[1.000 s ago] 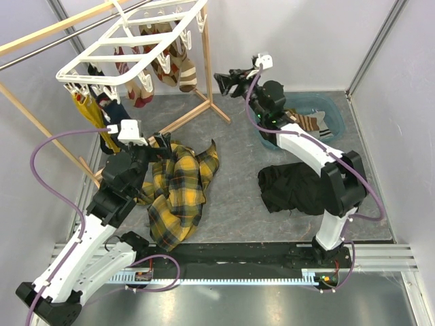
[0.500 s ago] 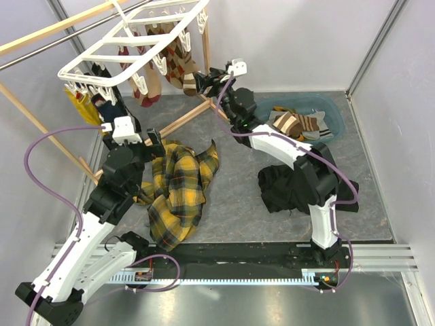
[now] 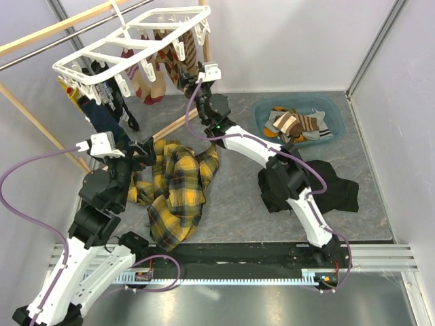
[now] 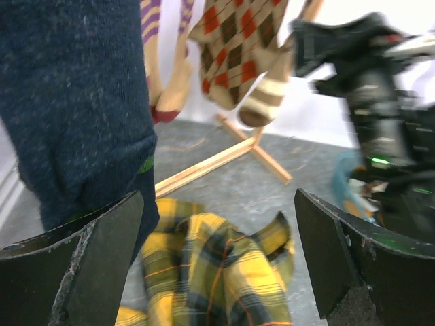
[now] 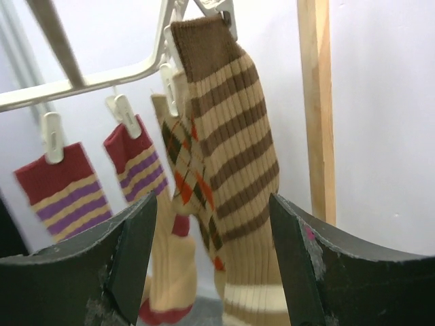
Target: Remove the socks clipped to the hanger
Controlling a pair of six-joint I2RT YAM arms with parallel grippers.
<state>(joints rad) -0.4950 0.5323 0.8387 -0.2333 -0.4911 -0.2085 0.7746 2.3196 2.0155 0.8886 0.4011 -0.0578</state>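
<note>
The white grid hanger (image 3: pixel 129 47) hangs at the far left with socks clipped under it. A navy sock (image 3: pixel 102 115) and a mustard sock (image 3: pixel 71 95) hang at its left end. My left gripper (image 3: pixel 139 153) is open and empty, low beside the navy sock (image 4: pixel 75 102), whose toe touches the left finger (image 4: pixel 102 251). My right gripper (image 3: pixel 192 76) is open and empty, facing a tan sock with brown stripes (image 5: pixel 231 149) between its fingers. An argyle sock (image 5: pixel 187 163) and red-cuffed striped socks (image 5: pixel 132 159) hang behind it from the hanger's clips (image 5: pixel 102 78).
A yellow plaid cloth (image 3: pixel 177 187) lies on the floor under my left gripper. A black garment (image 3: pixel 306 187) lies at the right. A blue basin (image 3: pixel 262 115) holds loose socks (image 3: pixel 292 123). The wooden rack's post (image 5: pixel 316 102) stands right of the striped sock, its foot (image 3: pixel 173 125) on the floor.
My right arm has swung left to the hanging socks. My left gripper has moved left towards the navy sock. The hanger has shifted a little left.
</note>
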